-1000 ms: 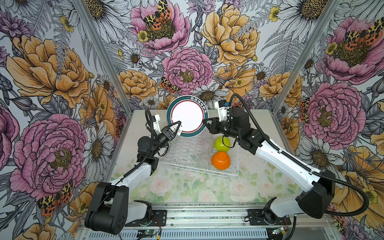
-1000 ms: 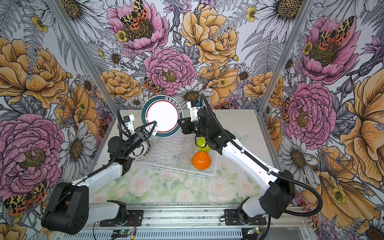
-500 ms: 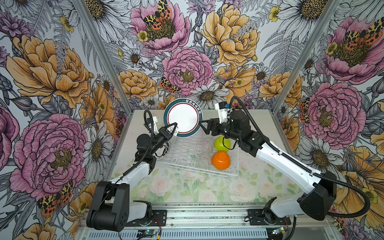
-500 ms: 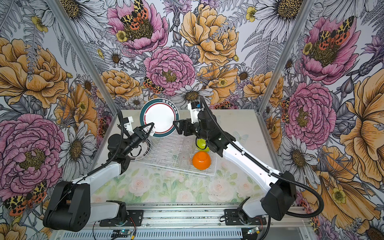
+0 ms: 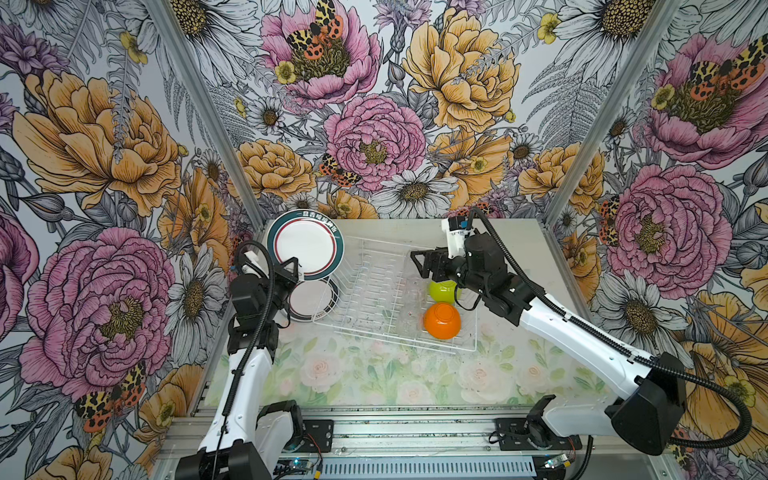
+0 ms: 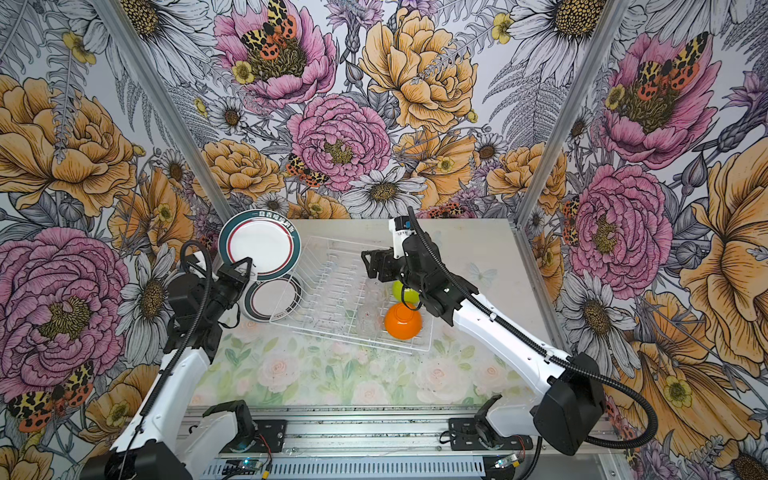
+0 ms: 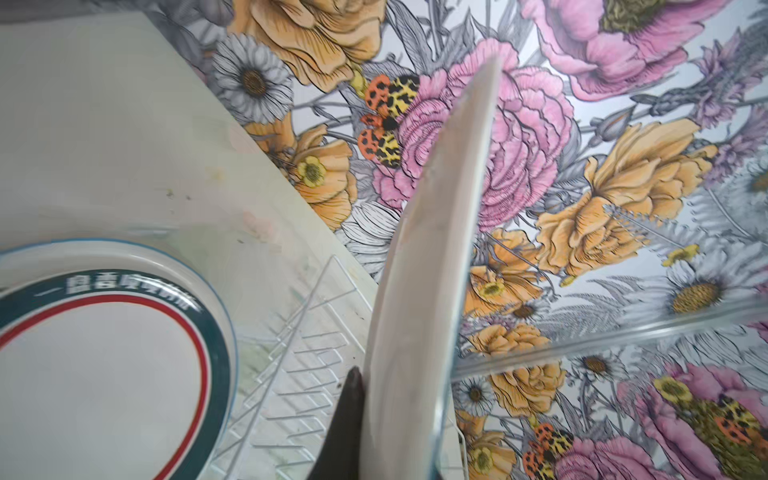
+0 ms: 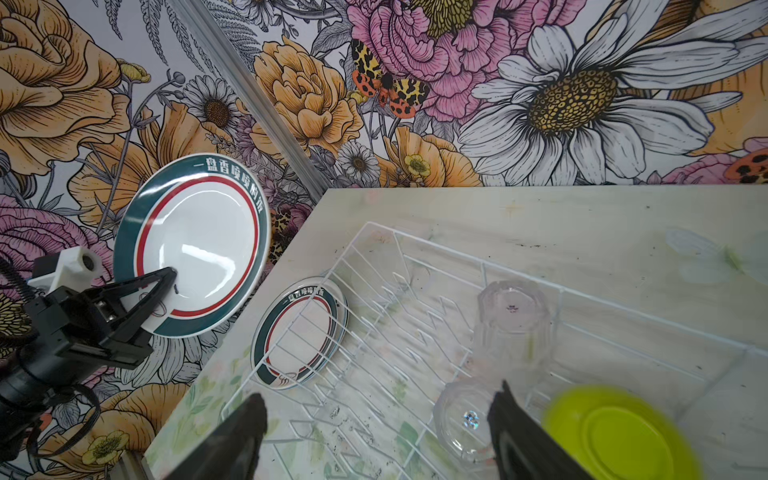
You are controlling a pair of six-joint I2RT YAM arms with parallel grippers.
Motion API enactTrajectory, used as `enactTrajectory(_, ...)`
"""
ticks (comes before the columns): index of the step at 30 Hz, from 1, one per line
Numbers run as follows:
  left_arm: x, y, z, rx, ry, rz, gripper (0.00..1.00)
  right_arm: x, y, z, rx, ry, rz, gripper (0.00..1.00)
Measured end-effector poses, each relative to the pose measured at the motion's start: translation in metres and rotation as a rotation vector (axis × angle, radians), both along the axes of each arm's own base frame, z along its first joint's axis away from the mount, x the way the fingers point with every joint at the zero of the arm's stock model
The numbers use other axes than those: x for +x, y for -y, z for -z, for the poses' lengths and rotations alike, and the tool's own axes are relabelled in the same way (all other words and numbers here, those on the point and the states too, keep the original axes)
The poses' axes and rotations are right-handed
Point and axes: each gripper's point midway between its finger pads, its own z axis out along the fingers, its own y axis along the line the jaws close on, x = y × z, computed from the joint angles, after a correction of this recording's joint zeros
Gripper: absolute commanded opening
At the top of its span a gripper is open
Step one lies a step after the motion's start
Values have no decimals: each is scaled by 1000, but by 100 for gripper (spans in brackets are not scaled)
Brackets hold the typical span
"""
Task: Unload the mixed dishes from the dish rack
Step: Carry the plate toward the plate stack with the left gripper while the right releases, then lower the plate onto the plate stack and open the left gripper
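Glossy round plate point(image 5: 305, 248) moved leftward in left gripper point(image 5: 295, 266).

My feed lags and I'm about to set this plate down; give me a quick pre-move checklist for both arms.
1. Grip: left jaws clamp the raised plate at its lower rim: ok.
2. Clearance: raised plate clear of the rack: ok.
3. Landing spot: flat plate on the table beside the rack, bare: ok.
4. Other arm: right jaws open, empty, above the rack: ok.
5. Aim: right jaws lined up on a tumbler: cannot tell.
6. Unloading done: not ok; green bowl, orange bowl and tumblers sit in the rack.
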Motion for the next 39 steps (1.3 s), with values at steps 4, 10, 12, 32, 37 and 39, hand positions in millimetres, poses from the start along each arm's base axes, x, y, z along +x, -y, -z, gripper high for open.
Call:
enactTrajectory(4,-23,-47,28,4,-105,-192,0,0,3,0,-6,7,-1,85)
enactTrajectory(10,-31,-69,70,-10,-261,-273,0,-2,12,-2,-2,15,-2,85)
enactTrajectory(12,-29,-69,88,-23,-320,-265,0,-2,17,-3,2,18,3,85)
enactTrajectory(32,-5,-31,146,8,-548,-83,0,-9,47,4,25,3,30,85)
enactTrajectory(37,0,-30,150,18,-577,-66,0,-6,52,3,34,-2,38,85)
enactTrajectory(39,0,-29,151,23,-581,-60,1,-7,52,2,37,-1,36,85)
